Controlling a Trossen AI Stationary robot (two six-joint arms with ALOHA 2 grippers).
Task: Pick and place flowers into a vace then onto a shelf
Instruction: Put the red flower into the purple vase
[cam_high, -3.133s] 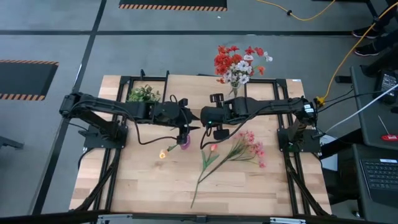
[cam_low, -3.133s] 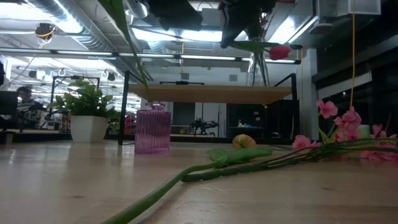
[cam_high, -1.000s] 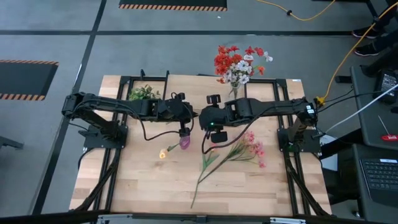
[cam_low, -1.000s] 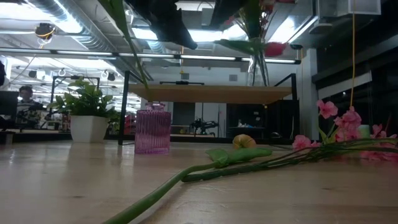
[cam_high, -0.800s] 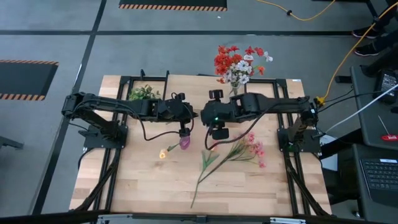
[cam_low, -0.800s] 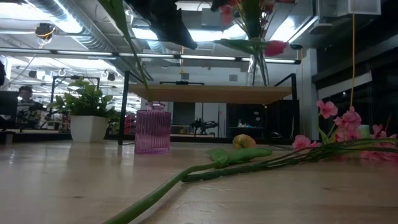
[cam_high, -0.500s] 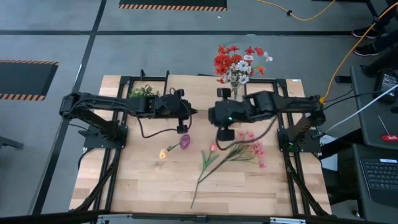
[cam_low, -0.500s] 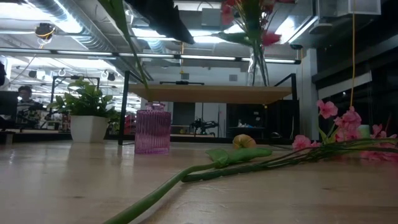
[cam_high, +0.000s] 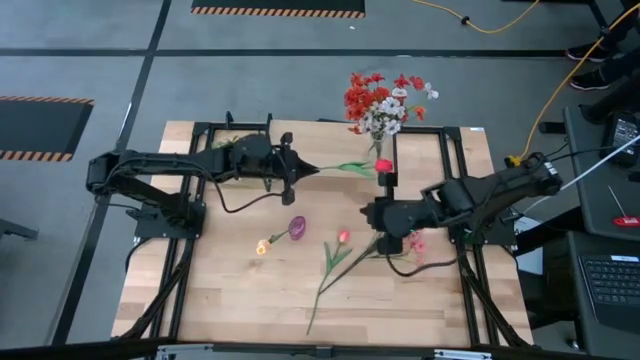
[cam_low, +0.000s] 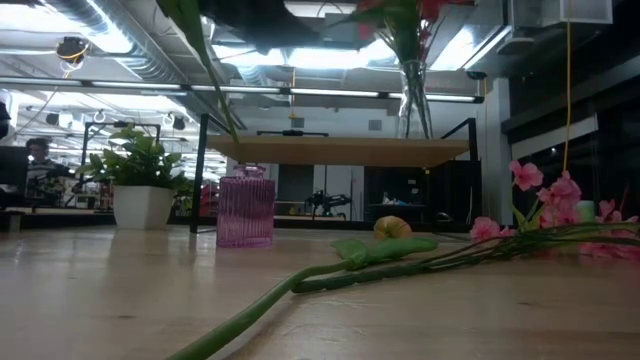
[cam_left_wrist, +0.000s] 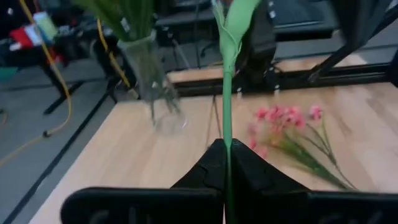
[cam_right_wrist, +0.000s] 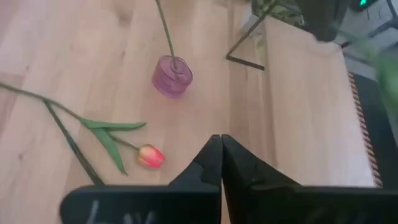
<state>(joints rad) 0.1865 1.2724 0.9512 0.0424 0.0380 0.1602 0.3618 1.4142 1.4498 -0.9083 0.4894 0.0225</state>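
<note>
Left gripper (cam_high: 304, 170) jaws pinch a green-stemmed red tulip (cam_high: 383, 166); right gripper (cam_high: 379, 213) jaws closed, empty.

Both arms over the table, both grippers closed

The left gripper (cam_high: 308, 169) reaches toward the table's far middle, its fingers (cam_left_wrist: 214, 163) pinched together. The right gripper (cam_high: 372, 214) hangs over the middle right, fingers (cam_right_wrist: 217, 155) pressed together, holding nothing.
</note>
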